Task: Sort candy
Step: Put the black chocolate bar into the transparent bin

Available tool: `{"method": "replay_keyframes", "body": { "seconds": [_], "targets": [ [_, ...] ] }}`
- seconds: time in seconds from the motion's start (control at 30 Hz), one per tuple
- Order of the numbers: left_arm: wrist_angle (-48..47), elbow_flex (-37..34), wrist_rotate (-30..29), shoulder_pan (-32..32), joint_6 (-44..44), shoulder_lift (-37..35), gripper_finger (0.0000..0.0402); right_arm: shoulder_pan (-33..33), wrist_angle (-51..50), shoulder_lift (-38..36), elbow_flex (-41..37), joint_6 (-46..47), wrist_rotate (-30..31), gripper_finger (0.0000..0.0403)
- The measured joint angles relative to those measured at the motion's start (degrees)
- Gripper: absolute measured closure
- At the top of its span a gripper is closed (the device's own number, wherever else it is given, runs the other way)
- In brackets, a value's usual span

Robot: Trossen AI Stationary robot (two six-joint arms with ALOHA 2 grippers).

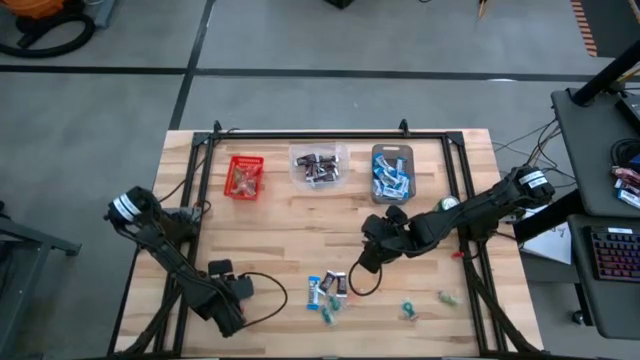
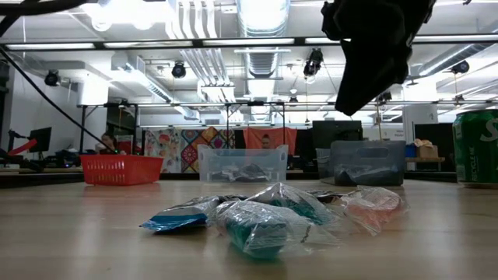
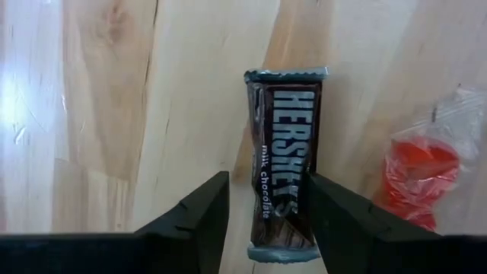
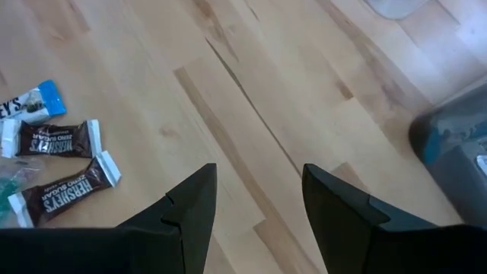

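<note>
I see bins point(image 1: 318, 166) part-filled, loose candy point(image 1: 330, 292) left; right tool point(image 4: 255, 199) apart, left tool point(image 3: 268, 204) straddling a chocolate bar point(image 3: 284, 164).

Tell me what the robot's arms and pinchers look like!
Both arms are dark, nearly black, built from jointed segments. The left arm and right arm each wear a white band near the base, and black cables trail along them. The left gripper and right gripper each have two flat, black, wedge-shaped fingers.
</note>
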Motion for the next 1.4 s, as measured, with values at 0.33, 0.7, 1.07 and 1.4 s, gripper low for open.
{"method": "replay_keyframes", "body": {
  "seconds": [0.33, 0.7, 1.07, 1.4],
  "targets": [
    [1.3, -1.1, -1.3, 0.0, 1.8, -0.1, 0.0323, 0.0, 1.2, 0.0, -0.5, -0.2, 0.0, 0.0220],
    [1.6, -0.6, -7.2, 0.0, 3.2, -2.7, 0.0394, 0.6, 1.3, 0.0, -0.5, -0.8, 0.0, 0.0220],
    [4.7, -0.6, -32.4, 3.4, 7.1, -14.7, 0.0399, 2.9, 2.8, 0.0, -0.5, -0.8, 0.4, 0.0220],
    [15.6, -0.5, -43.3, 25.3, 39.0, -20.8, 0.0399, 3.7, 6.7, 0.0, -0.5, -1.3, 5.5, 0.0220]
  ]
}}
